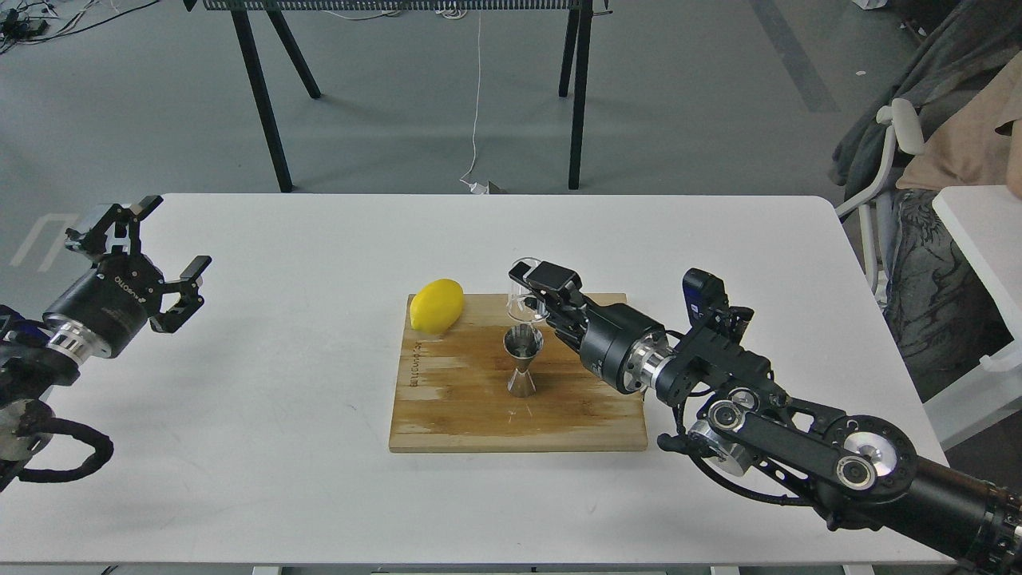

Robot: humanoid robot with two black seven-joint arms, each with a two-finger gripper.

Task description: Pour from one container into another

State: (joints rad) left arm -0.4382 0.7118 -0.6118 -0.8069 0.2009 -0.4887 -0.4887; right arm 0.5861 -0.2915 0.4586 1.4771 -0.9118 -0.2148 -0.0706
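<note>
One end effector (536,297) around glass cup (524,294)

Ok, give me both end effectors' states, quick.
Left end effector: open, holding nothing.
Right end effector: shut on the glass cup, held over the jigger.

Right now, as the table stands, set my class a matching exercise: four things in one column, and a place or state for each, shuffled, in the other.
Things:
1. lemon
2. jigger
3. glass cup
4. left gripper

Places or states:
A. held by the right gripper
B. open, over the table's left side
C. upright mid cutting board
D. on the board's far left corner

Pairs: 1-D, 2-C, 3-A, 4-B
</note>
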